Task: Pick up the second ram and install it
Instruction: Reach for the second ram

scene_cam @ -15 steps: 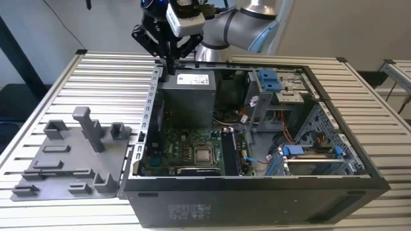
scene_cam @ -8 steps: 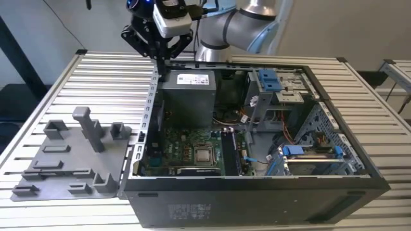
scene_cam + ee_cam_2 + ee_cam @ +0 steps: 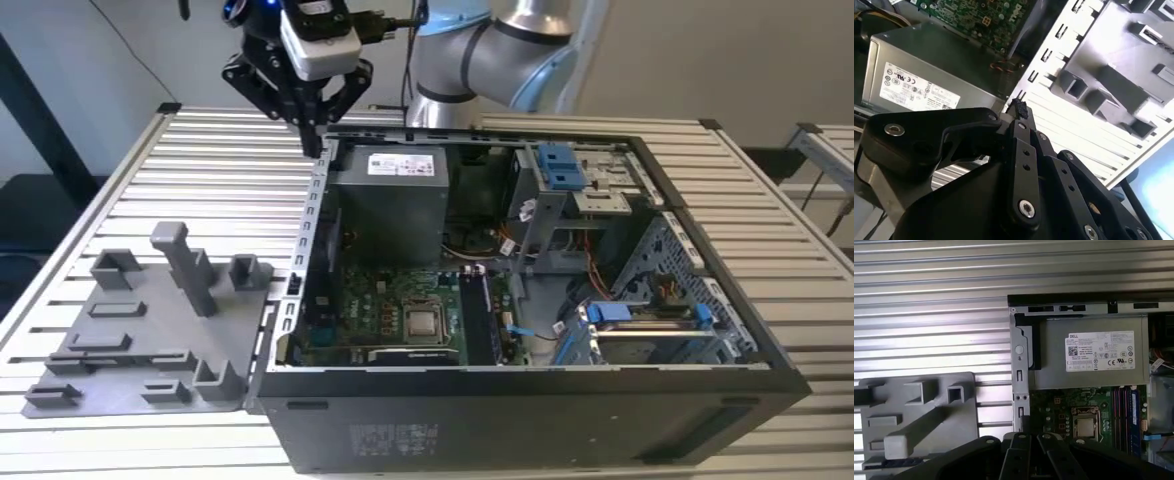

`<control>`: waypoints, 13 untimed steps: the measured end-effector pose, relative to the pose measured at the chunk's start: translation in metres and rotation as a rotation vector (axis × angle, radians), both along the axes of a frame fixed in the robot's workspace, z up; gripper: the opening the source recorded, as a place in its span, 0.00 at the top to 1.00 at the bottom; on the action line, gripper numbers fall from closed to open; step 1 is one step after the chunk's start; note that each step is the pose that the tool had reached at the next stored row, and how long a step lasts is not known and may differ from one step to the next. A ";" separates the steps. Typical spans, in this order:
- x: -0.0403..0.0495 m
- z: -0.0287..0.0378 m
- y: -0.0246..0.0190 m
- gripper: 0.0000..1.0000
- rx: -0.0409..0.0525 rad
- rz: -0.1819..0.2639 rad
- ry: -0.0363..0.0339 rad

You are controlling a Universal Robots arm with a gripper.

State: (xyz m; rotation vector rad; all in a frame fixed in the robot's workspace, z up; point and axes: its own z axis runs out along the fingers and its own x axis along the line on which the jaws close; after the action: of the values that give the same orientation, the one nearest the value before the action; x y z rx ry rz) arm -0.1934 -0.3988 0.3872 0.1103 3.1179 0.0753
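– Showing black multi-link robot hand (image 3: 314, 140) pressed together, empty, above open black computer case's rim (image 3: 318, 215).
– Locating long dark green-black memory board (image 3: 478, 315)?
– Seated upright in grey holder tray, beside computer case.

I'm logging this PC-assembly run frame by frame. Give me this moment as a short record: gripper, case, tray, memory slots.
gripper: shut, fingertips together with no board between them, raised over the case edge beside the power supply
computer case: open, lying on the slatted table
holder tray: grey, upright posts, on the table at the exterior view's left of the case, apart from the gripper
memory slots: beside the processor socket; how many boards are seated, cannot tell
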 end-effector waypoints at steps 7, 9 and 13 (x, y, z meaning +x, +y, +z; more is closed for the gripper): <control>-0.0242 -0.0017 0.0000 0.89 0.0002 0.000 -0.0001; -0.0308 -0.0022 0.0000 0.89 0.0002 0.000 0.0000; -0.0454 -0.0035 0.0000 0.89 0.0003 0.000 -0.0001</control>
State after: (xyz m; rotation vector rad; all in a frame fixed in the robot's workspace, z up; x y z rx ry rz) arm -0.2388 -0.3988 0.3837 0.1103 3.1178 0.0757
